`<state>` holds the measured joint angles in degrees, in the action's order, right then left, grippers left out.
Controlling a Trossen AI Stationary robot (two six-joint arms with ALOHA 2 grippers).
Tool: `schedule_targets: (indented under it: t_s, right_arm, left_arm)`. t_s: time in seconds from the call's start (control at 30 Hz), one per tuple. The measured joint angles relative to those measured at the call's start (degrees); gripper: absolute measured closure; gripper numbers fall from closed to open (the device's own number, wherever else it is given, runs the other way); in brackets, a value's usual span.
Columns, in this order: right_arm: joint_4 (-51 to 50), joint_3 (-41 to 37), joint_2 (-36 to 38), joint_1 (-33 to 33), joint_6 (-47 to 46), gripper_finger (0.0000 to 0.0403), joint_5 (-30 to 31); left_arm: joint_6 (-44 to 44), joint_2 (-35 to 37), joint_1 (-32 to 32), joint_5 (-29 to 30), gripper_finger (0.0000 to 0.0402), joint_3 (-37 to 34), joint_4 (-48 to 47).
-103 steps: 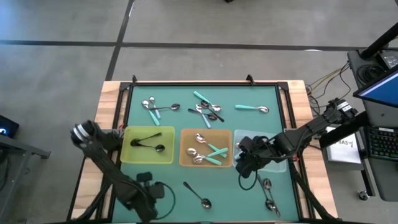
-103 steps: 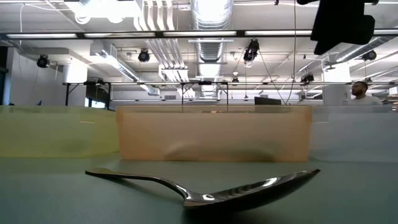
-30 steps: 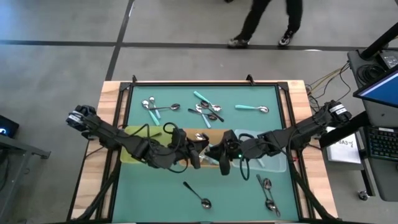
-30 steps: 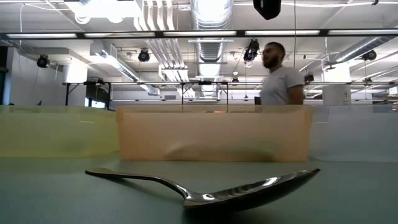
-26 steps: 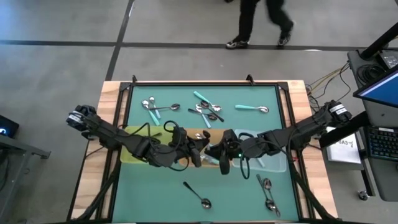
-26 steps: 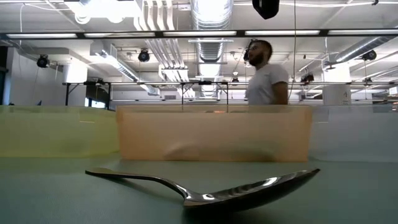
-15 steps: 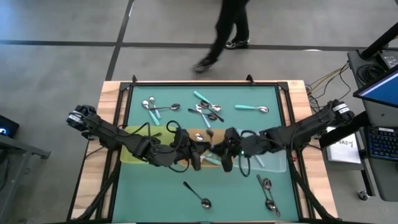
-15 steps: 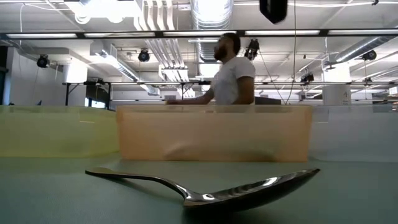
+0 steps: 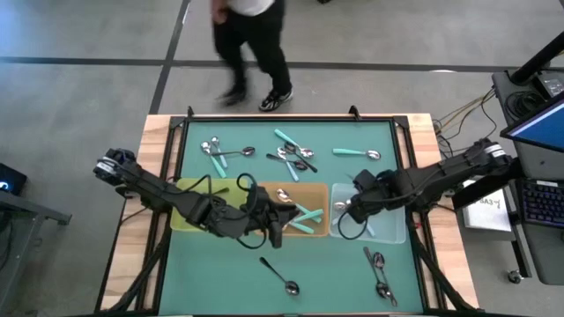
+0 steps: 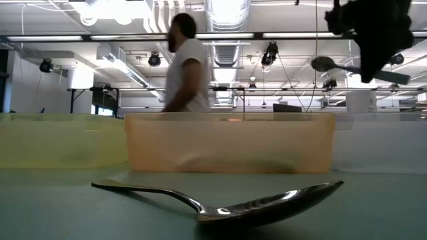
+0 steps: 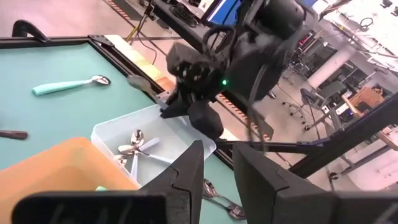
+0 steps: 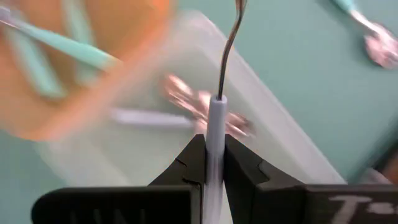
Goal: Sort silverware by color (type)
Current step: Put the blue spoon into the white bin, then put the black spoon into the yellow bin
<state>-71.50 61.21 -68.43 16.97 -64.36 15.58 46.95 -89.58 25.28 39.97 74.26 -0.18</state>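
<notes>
My right gripper point(image 9: 346, 204) hovers over the clear tray point(image 9: 388, 231), shut on a spoon point(image 12: 225, 59) with a pale blue handle and a silver bowl point(image 10: 323, 64). My left gripper point(image 9: 275, 225) stands open over the near left part of the orange tray point(image 9: 319, 192), with nothing between its fingers point(image 11: 186, 177). The orange tray holds teal-handled spoons point(image 9: 304, 214). The yellow tray point(image 9: 185, 211) is partly hidden by my left arm. Pale-handled spoons point(image 11: 138, 144) lie in the clear tray. My right gripper pinches the spoon's pale blue handle point(image 12: 215, 118) between its two fingers. The handle runs along the fingers, and the metal neck and bowl stick out past their tips. The spoon is lifted clear above the clear tray, roughly level in the low view.
Several spoons point(image 9: 291, 157) lie loose on the far part of the green mat, among them a teal one point(image 9: 355, 153). A black-handled spoon point(image 9: 280, 275) lies near the front edge, and others point(image 9: 381, 277) lie at the near right. A person point(image 9: 251, 44) walks beyond the table's far edge.
My right gripper has gone from the orange tray toward the table's right edge, carrying the pale blue spoon over the clear tray. The person behind the table has walked toward the left.
</notes>
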Motion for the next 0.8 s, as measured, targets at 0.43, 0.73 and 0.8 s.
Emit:
schedule_targets:
  t_s: [0.43, 0.73, 0.8]
  right_arm:
    - [1.76, -3.69, -1.35, 0.24, 0.98, 0.0270, -3.57]
    - [2.76, -3.69, -1.37, 0.24, 0.92, 0.0227, -3.55]
    - [3.88, -3.69, -1.37, 0.24, 0.14, 0.0228, -3.53]
  left_arm:
    - [-8.16, 3.02, -2.80, -5.62, 0.0333, 0.02, -13.91]
    - [-13.43, 2.74, -16.93, -23.51, 0.0333, -0.06, -40.38]
    - [-19.23, 2.40, -21.20, -28.67, 0.0333, -0.33, -42.55]
